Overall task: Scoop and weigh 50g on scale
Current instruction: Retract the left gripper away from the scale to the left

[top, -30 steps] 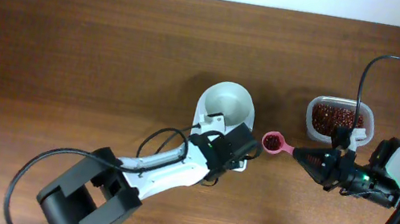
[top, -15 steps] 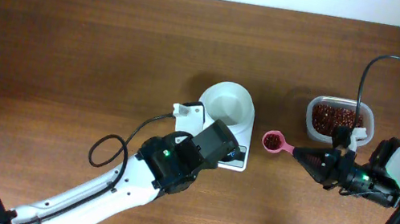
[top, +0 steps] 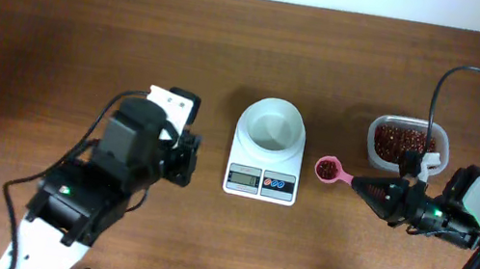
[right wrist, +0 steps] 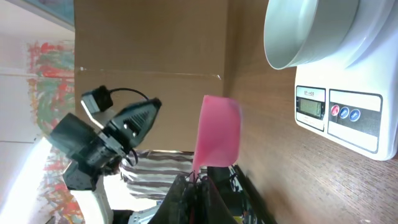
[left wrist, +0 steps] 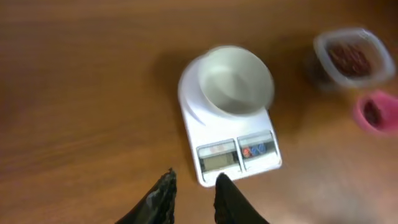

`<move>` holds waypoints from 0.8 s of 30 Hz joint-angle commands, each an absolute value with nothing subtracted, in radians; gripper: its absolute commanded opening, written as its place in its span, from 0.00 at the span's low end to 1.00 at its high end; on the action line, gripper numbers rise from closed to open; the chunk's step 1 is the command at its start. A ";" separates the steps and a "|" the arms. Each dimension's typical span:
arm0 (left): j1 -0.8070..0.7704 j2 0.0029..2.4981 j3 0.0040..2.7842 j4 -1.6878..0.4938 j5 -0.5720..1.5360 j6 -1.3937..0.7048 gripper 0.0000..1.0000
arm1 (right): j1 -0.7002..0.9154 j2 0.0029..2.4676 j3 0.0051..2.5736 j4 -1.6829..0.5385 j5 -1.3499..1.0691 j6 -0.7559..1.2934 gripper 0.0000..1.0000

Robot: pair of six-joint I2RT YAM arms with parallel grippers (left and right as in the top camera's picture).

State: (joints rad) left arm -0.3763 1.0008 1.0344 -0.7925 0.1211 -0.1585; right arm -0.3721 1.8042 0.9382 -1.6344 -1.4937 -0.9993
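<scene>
Pulled L gripper (left wrist: pixel 194 194) back off the scale (top: pixel 266 155), now mid-left of frame, jaws narrow w/ nothing in them. Scale sits center, unblocked. R gripper (top: pixel 364 186) is clamped on loaded pink scoop (top: pixel 327 170) just right of it, so pour's next imo.

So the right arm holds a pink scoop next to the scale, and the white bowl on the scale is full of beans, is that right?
Not quite. The white bowl on the scale is empty, as the overhead view shows; the left wrist view agrees. The rest holds: the right gripper holds the pink scoop next to the scale.
</scene>
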 commanded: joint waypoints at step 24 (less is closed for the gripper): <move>-0.246 1.256 1.331 -1.087 0.271 0.500 0.99 | -0.366 1.807 0.934 -1.629 -1.537 -1.070 0.04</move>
State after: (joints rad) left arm -0.2508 1.2579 1.3167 -1.0885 0.2272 0.4084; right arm -0.3721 1.8042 0.9375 -1.6329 -1.5127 -1.0512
